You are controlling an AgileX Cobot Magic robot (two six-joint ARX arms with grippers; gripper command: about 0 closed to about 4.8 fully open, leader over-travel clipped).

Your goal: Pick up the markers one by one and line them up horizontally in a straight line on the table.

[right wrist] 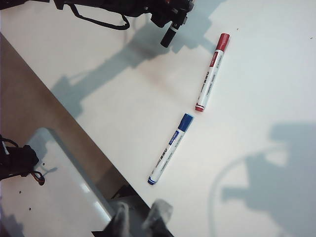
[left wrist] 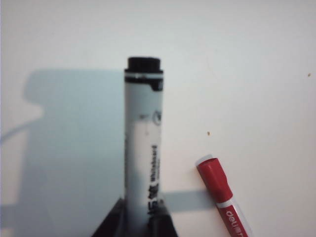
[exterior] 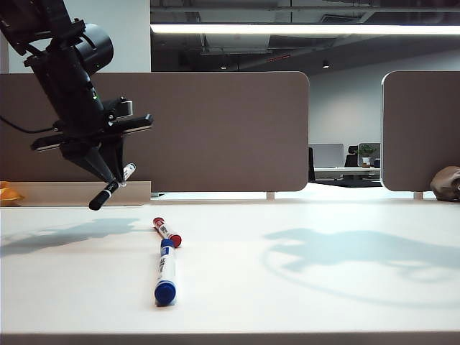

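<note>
The left gripper point(exterior: 109, 175) hangs above the worktop point(exterior: 302, 287), its fingers point(left wrist: 112, 223) clamped on the black marker point(exterior: 109, 190), which juts down past the fingertips at a slant, clear of the surface. Below and beside those fingers lie the red marker point(exterior: 167, 232) and the blue marker point(exterior: 166, 272) (nearly end to end). The right gripper point(right wrist: 140, 219) hovers high, well apart from them; its fingers point(right wrist: 159, 211) stand close together, holding nothing.
</note>
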